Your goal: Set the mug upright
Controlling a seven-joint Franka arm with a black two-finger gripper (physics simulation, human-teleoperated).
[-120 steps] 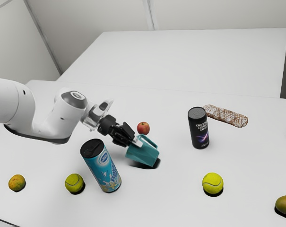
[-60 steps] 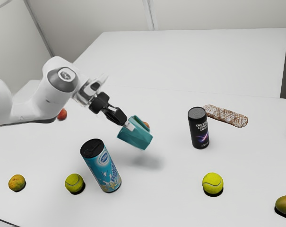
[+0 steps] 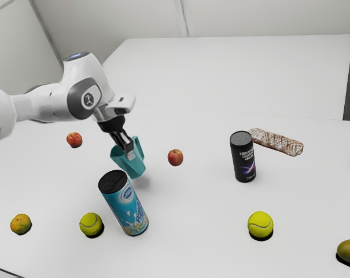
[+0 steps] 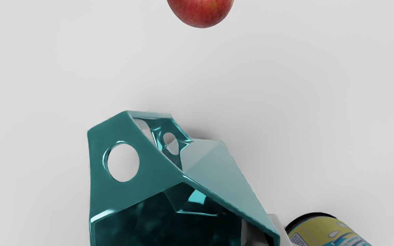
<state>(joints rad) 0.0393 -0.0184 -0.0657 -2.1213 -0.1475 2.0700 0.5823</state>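
The gripper point(image 3: 129, 154) points down at the exterior view's left, shut on the wall of the teal mug point(image 3: 135, 168). The mug hangs tilted just above the table, its handle toward the exterior view's right. In the wrist view, the mug point(image 4: 224, 164) shows its dark open mouth and its handle with round holes. There the gripper point(image 4: 264, 235) has the mug's wall between its fingers, one inside the mouth and one outside. The mug's lower part is partly behind the blue can in the exterior view.
A blue can point(image 3: 127, 205) stands close in front of the mug. Apples point(image 3: 175, 157) point(image 3: 74, 139) lie on either side of it. A black can point(image 3: 243, 157), a patterned roll point(image 3: 277, 142), tennis balls point(image 3: 260, 225) point(image 3: 91, 224) and several fruits are spread over the white table point(image 3: 192, 243).
The mug rose off the table in my grip and moved toward the exterior view's left. My hand turned to point more steeply down, and the mug turned with it.
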